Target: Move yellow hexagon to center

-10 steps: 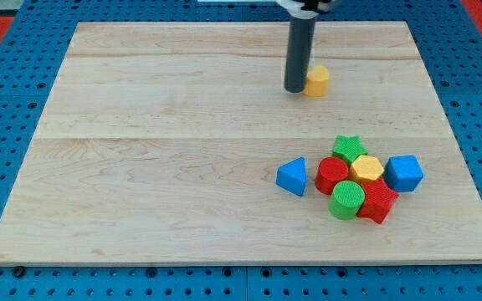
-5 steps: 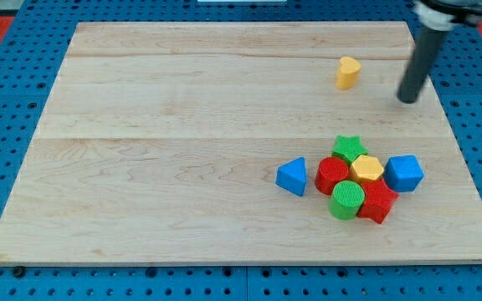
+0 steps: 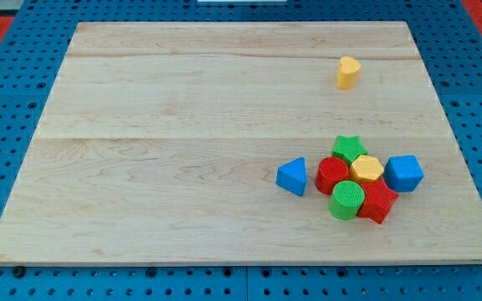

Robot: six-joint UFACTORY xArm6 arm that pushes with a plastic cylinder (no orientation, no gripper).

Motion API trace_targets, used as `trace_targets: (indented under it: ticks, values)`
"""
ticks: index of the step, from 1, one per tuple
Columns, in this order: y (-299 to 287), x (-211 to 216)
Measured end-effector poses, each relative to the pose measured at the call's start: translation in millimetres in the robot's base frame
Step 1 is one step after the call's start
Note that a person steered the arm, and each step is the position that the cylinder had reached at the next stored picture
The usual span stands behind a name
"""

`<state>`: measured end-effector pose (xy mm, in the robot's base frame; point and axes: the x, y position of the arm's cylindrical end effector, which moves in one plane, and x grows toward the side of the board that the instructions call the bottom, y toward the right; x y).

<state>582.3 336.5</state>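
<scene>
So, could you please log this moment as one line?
tip: not visible | yellow hexagon: in cluster, view's lower right, touching green star | small yellow block: alone, upper right | task: not done

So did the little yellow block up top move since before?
Yes. The small yellow block slid toward the view's right along the board's top seam. My tip isn't showing.

The pale wooden surface (image 3: 182, 150) carries a lone small yellow block (image 3: 348, 72) near the view's top right. Lower right sits a tight cluster: blue triangle (image 3: 292, 177), green star (image 3: 349, 148), yellow hexagon (image 3: 366, 169), blue cube (image 3: 403, 173), red cylinder (image 3: 332, 176), green cylinder (image 3: 346, 200), red block (image 3: 378, 201).
</scene>
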Motion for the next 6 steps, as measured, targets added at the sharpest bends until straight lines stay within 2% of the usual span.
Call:
trace_targets:
  ticks: [1,3,6]
  values:
    - [-63.4,2.0]
    - [-144.9,-44.1]
    - [-216.5,-93.9]
